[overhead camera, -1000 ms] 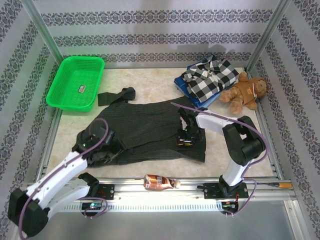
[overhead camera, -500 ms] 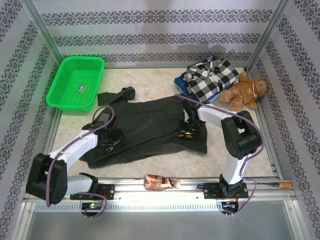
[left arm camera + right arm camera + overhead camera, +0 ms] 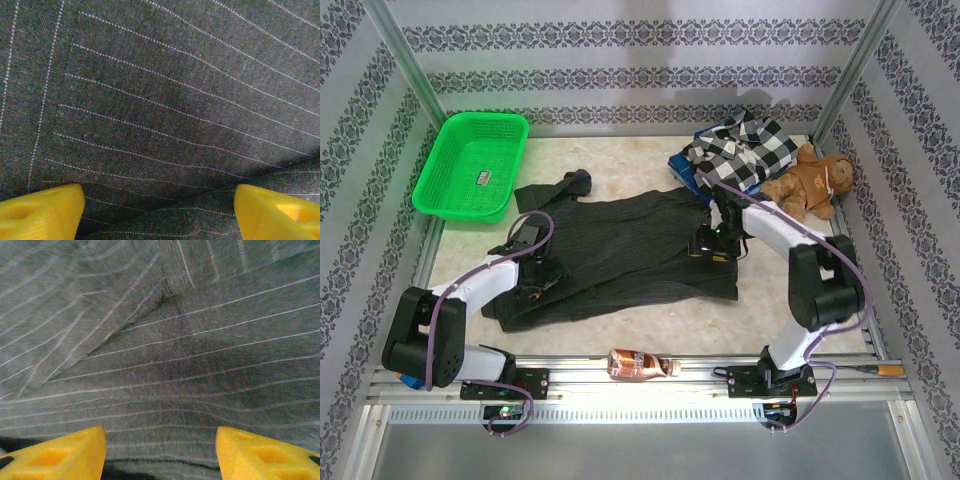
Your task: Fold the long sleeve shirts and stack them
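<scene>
Both sets of jaws wide, empty: left gripper [image 3: 534, 281], right gripper [image 3: 712, 244] over charcoal pinstriped shirt [image 3: 620, 250], mid-frame; seemingly mid-fold, next regrasp an edge.

No text can be read. A small label [image 3: 480, 178] lies on the floor of the green basket [image 3: 433, 178] in the upper left of the top view. A brown bottle [image 3: 638, 365] lies at lower centre. Any print on either is too small to make out.
</scene>
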`<state>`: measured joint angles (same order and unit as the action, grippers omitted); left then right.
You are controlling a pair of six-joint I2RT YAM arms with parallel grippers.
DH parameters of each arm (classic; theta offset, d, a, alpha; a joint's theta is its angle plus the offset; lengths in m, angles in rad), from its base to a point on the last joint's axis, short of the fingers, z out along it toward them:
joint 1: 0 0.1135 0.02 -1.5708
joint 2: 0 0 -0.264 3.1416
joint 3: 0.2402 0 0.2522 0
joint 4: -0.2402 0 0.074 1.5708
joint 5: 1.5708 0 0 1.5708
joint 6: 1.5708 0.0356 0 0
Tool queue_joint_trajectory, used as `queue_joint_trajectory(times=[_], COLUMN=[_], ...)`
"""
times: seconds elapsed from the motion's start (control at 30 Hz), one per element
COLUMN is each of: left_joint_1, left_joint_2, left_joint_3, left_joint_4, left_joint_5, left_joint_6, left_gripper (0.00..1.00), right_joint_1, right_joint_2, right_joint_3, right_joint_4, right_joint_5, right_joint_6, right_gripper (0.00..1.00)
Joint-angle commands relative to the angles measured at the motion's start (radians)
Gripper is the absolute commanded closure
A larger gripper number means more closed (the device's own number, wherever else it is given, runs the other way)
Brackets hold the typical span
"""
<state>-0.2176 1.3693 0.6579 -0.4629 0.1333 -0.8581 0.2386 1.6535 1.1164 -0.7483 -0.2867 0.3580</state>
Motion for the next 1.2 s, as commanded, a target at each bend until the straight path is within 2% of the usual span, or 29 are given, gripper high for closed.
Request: queue_joint_trajectory(times=[0.0, 0.1, 0.23, 0.33, 0.43, 0.6, 0.8, 0.9, 1.17], left_joint_1=[0.017, 0.016, 0.015, 0.014, 0.012, -0.013, -0.062, -0.081, -0.109], left_joint_2=[-0.001, -0.051, -0.170, -0.272, -0.365, -0.445, -0.430, -0.420, -0.417], left_joint_3=[-0.005, 0.017, 0.059, 0.087, 0.078, 0.035, 0.036, 0.048, 0.023], left_joint_4=[0.064, 0.067, -0.007, -0.086, -0.134, -0.189, -0.220, -0.215, -0.207], left_joint_5=[-0.004, 0.029, 0.034, 0.043, 0.077, 0.087, 0.067, 0.058, 0.027], left_joint_6=[0.061, 0.061, 0.061, 0.048, 0.008, -0.015, 0.008, 0.005, -0.007], left_gripper=[0.19, 0.17, 0.15, 0.14, 0.14, 0.14, 0.14, 0.14, 0.14], right_joint_1=[-0.032, -0.063, -0.055, -0.001, 0.079, 0.105, 0.094, 0.085, -0.012], right_joint_2=[-0.076, -0.093, -0.169, -0.269, -0.363, -0.430, -0.304, -0.225, -0.086], right_joint_3=[-0.029, -0.023, -0.045, -0.092, -0.156, -0.284, -0.288, -0.289, -0.207], right_joint_4=[-0.054, -0.098, -0.177, -0.280, -0.346, -0.307, -0.199, -0.158, -0.081], right_joint_5=[-0.022, -0.055, -0.165, -0.196, -0.174, -0.200, -0.191, -0.135, -0.061], right_joint_6=[-0.019, -0.016, -0.035, -0.028, 0.001, 0.067, 0.090, 0.087, 0.026], right_gripper=[0.37, 0.37, 0.37, 0.37, 0.37, 0.40, 0.38, 0.41, 0.45])
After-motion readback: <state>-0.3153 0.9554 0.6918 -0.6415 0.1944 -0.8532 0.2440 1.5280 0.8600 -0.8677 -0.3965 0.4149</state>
